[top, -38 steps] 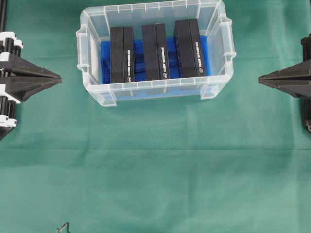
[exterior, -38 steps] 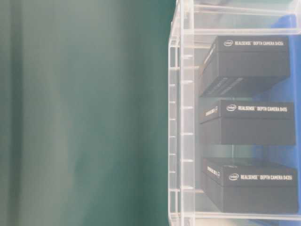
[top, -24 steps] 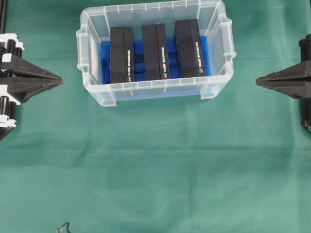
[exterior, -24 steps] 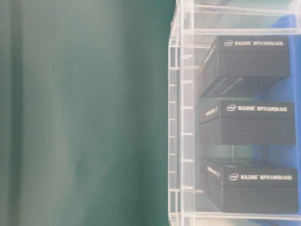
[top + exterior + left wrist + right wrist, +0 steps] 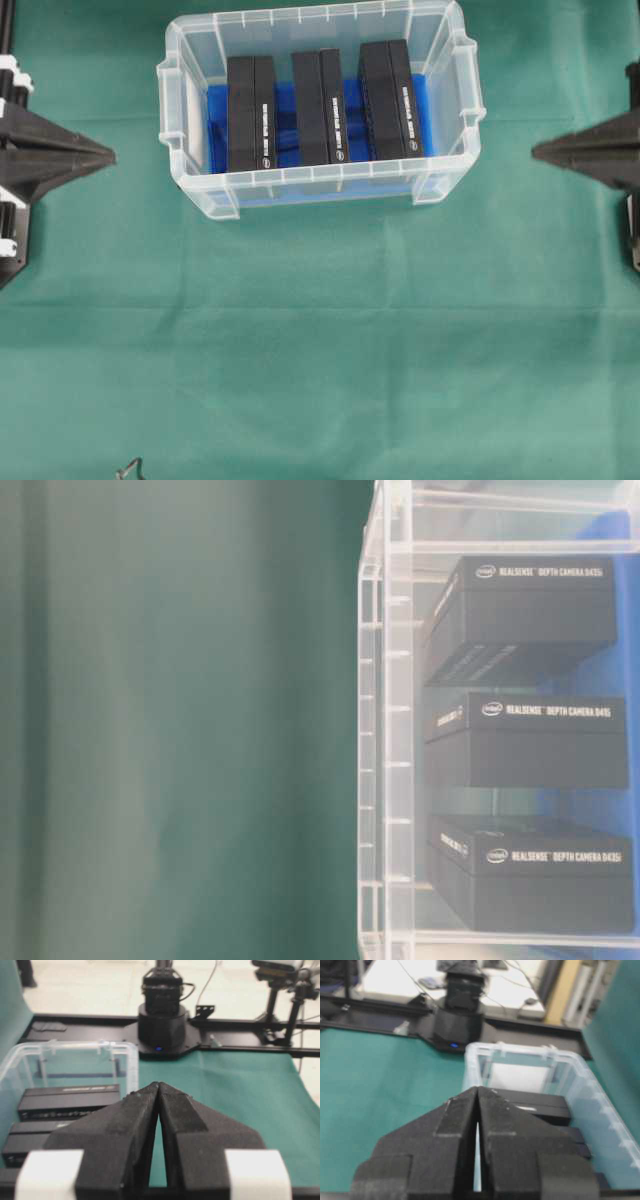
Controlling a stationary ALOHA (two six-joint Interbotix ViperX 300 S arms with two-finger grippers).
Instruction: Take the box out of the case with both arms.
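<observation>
Three black boxes (image 5: 321, 106) stand inside the clear case (image 5: 320, 185), both arms parked wide of it, left jaws and right jaws pressed together, gripping nothing.

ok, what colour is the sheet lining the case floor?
Blue sheet, clearest in the overhead view.

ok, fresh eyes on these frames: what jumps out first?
The clear plastic case at the top centre of the green cloth, with three black RealSense depth camera boxes standing side by side on its blue liner. Then the two black pincers, left pincer and right pincer, both shut, pointing at the case from either side and touching nothing.
</observation>
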